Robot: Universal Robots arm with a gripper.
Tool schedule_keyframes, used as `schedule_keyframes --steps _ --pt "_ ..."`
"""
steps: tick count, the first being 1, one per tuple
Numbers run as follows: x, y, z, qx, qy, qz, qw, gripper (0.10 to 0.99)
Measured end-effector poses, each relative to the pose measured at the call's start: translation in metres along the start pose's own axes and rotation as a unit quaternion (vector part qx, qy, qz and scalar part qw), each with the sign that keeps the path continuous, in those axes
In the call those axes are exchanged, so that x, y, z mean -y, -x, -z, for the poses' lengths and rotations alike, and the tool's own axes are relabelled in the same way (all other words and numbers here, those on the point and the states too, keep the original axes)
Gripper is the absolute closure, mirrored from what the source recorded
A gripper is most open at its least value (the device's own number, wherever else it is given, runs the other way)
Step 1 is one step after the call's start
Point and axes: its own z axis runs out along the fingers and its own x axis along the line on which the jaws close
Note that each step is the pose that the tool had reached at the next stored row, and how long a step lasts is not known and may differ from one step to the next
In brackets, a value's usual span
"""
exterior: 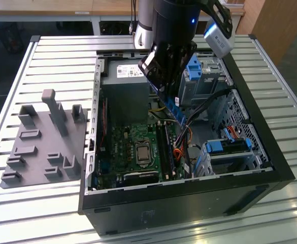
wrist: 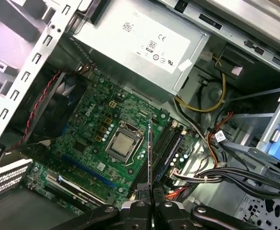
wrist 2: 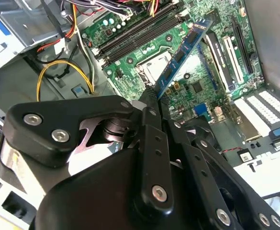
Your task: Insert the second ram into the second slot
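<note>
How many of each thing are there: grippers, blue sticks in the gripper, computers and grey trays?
Gripper: 1
Blue ram stick held in it: 1
Computer case, open: 1
Grey tray beside the case: 1
Total: 4

My bench is a slatted metal table [exterior: 52, 56]. Two things sit directly on it: an open black computer case [exterior: 189, 206], lying on its side, and a grey fixture plate [exterior: 41, 147] with upright posts. The plate is just beside the case, on the exterior view's left.
</note>
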Motion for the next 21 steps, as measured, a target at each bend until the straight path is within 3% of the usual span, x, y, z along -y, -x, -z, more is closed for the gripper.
schedule_keyframes --steps 10,21 --pt "0.0000 0.0000 0.0000 0.0009 -0.0004 -0.030 0.9995 0.949" --pt "0.0000 0.0000 0.0000 0.0019 -0.0008 -0.064 0.9980 0.949"
